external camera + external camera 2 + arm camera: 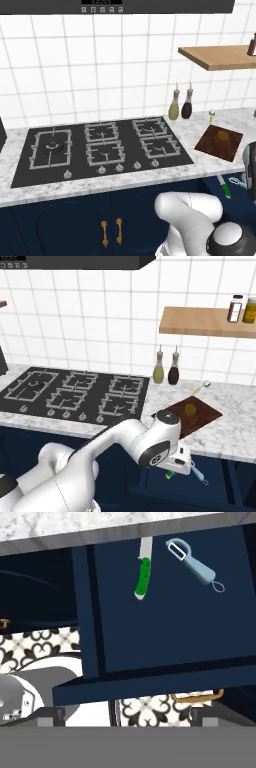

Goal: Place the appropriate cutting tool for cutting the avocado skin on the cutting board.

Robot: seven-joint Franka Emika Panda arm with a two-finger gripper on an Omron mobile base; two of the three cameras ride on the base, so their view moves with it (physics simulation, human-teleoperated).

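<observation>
A small olive-yellow avocado [190, 409] rests on the square dark reddish-brown cutting board [202, 417] on the marble surface [235, 431]. In the open navy drawer [170, 627] lie a green-handled knife [143, 576] and pale-blue peeler [192, 561], apart. Jaws spread wide, empty.

Open drawer [170, 627] has bare floor below the green-handled knife [143, 574] and blue peeler [192, 559], which lie apart near the tabletop [75, 529] edge overhanging them. Cutting board [197, 415] mostly bare around the avocado [190, 409]; two bottles [166, 370] stand behind on the wall side.

avocado [190, 409] on cutting board [206, 415], knife [143, 578] beside peeler [192, 560] in drawer [175, 632]
</observation>
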